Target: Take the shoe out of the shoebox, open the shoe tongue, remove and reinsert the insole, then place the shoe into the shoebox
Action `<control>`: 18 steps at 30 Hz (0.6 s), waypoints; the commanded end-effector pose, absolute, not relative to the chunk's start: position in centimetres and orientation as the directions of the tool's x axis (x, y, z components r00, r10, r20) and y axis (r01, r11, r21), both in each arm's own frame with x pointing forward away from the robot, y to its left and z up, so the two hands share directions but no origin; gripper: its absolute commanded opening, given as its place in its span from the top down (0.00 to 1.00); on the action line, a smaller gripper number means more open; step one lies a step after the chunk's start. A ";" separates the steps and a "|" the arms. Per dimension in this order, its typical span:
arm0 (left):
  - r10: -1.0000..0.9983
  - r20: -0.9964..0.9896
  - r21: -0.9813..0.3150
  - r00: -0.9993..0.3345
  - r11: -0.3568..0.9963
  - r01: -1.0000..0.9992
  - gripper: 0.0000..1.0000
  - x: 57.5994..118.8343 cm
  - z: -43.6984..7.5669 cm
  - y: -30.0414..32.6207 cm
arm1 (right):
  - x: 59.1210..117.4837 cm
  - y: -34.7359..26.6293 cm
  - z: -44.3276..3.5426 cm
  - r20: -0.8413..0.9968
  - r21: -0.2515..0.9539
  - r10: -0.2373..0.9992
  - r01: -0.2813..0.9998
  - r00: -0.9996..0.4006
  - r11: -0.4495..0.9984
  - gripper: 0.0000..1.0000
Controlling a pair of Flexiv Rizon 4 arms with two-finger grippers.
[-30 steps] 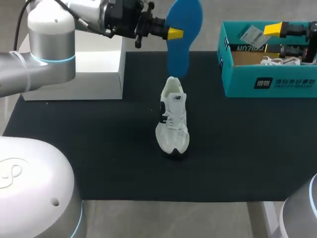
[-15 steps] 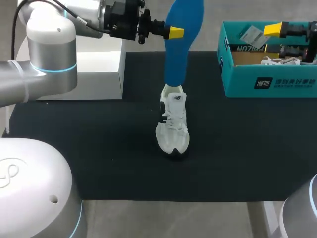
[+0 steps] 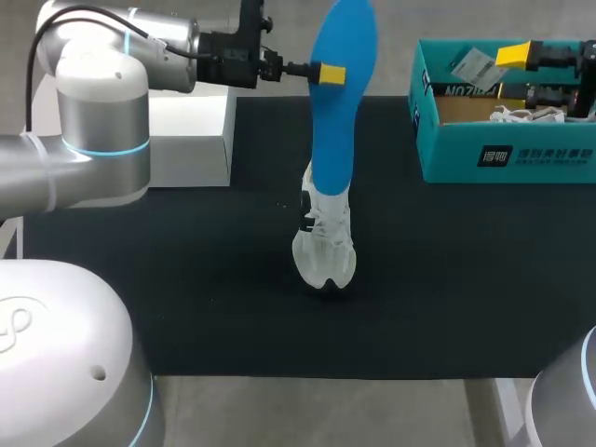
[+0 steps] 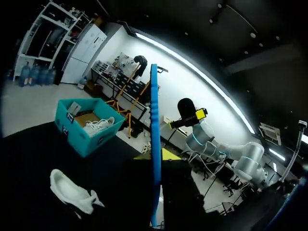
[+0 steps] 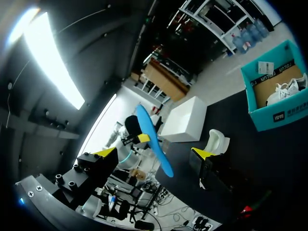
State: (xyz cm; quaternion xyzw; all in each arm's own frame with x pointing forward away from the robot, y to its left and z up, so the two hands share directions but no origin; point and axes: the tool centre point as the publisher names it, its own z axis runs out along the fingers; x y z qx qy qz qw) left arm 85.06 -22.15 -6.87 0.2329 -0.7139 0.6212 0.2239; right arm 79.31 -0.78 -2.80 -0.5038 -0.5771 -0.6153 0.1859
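Black mat (image 3: 186,279); blue insole (image 3: 337,102) perhaps touches shoe (image 3: 326,244), hiding its heel.

I am counting off the head view.
- Insole (image 3: 340,102): one, blue.
- Shoe (image 3: 324,237): one, white, at table centre.
- Shoebox (image 3: 447,158): one, teal, at 2 o'clock.
- White laced item (image 3: 526,114) in that box: one, too hidden to name.
- White box (image 3: 186,140): one, at 10 o'clock.
- Black mat (image 3: 186,279): one.
- Grippers: I am logging two, left gripper (image 3: 328,73) and right gripper (image 3: 507,72).
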 end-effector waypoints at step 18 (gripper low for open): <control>-0.058 0.975 -0.215 -0.216 0.015 -0.976 1.00 85.2 -6.6 -22.4 | 79.4 -0.7 -2.8 0.835 0.523 0.353 0.810 -0.423 -0.266 0.00</control>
